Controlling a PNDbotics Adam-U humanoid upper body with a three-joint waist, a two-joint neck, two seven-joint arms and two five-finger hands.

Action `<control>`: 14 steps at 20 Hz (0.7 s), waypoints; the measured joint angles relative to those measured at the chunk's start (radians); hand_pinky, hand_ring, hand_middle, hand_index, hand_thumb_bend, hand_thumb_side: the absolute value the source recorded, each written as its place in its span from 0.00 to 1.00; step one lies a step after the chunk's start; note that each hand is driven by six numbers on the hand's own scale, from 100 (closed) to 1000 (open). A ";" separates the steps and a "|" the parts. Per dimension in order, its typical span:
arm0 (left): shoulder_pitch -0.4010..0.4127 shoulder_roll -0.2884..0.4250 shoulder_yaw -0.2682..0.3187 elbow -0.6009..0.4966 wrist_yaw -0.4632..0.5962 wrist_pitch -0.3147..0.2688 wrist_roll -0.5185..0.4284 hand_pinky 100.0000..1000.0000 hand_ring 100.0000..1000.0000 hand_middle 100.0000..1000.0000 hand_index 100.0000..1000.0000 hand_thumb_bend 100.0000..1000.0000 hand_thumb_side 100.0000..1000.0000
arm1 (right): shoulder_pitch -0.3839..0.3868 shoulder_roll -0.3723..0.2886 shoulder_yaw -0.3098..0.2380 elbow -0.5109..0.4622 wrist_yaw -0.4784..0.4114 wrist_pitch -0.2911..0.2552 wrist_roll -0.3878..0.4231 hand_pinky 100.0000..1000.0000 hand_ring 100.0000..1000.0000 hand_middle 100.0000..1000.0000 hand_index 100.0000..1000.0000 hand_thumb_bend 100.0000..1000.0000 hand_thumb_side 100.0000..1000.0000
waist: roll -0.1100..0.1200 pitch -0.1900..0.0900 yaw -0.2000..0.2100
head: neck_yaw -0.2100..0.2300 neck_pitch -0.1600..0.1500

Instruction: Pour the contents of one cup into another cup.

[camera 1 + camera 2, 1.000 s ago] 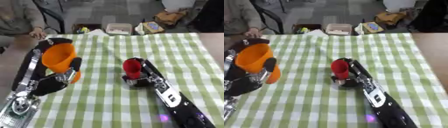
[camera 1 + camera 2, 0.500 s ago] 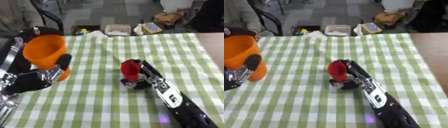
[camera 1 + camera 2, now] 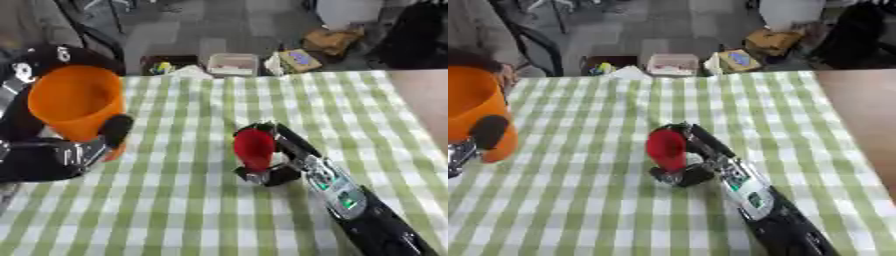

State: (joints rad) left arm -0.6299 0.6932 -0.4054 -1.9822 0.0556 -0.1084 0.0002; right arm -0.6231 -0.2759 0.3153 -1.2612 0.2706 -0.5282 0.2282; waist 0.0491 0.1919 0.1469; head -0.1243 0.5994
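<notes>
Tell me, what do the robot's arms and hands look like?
Both are mostly black. The right arm is long and slim, with silver-grey panels and small green marks along the forearm, ending in a black right hand. The left arm is bulkier, with white markings on its upper part, and the left hand shows silver metal parts.

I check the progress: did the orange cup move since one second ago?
Yes. The left hand carried the orange cup leftward, farther from the red cup.
</notes>
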 measured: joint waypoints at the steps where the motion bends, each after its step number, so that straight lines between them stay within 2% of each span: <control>1: -0.005 0.007 -0.004 0.000 -0.013 -0.002 -0.014 0.21 0.41 0.08 0.55 0.00 0.06 | 0.000 -0.001 0.012 -0.019 -0.014 0.006 0.013 0.24 0.40 0.00 0.75 0.00 0.00 | -0.001 0.000 -0.001 | 0.000 -0.003; 7: -0.029 0.017 -0.018 0.000 -0.089 0.004 -0.079 0.21 0.40 0.08 0.55 0.00 0.02 | -0.002 -0.001 0.071 -0.105 -0.101 0.044 0.100 0.24 0.40 0.00 0.75 0.00 0.00 | -0.007 0.000 -0.004 | -0.001 -0.010; 14: -0.062 0.011 -0.036 0.000 -0.182 0.027 -0.140 0.20 0.39 0.08 0.54 0.00 0.00 | -0.011 0.001 0.095 -0.159 -0.205 0.085 0.204 0.24 0.40 0.00 0.75 0.00 0.00 | -0.009 0.000 -0.006 | -0.005 -0.012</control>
State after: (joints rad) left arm -0.6914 0.7046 -0.4418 -1.9825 -0.1260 -0.0817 -0.1398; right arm -0.6337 -0.2751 0.4105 -1.4197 0.0651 -0.4434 0.4317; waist 0.0402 0.1917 0.1409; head -0.1297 0.5870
